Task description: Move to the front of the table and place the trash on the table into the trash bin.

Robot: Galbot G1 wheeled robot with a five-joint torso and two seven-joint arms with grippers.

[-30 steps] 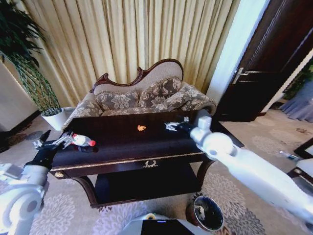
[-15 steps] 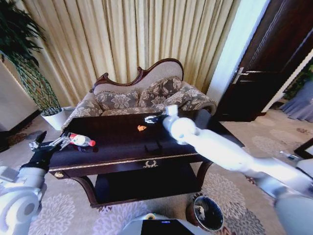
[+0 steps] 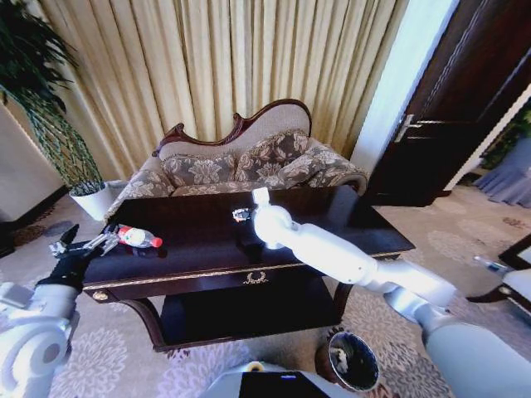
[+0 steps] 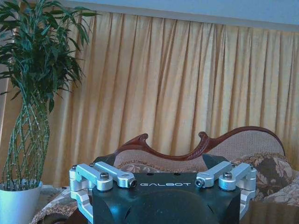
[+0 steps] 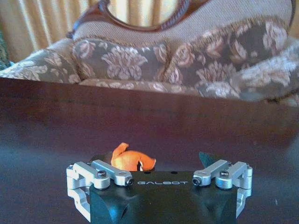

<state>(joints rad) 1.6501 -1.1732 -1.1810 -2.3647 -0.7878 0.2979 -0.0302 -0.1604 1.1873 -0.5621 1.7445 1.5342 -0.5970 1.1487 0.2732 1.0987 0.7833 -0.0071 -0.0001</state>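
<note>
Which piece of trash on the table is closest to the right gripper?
The orange scrap: it lies just ahead of the right gripper at the middle of the table. The bottle lies at the far left end, by the left gripper.

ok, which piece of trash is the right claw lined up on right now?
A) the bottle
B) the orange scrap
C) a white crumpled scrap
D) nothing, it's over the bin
B: the right claw is over mid-table, and the orange scrap sits between its open fingers in the right wrist view; the bottle lies by the left claw.
</note>
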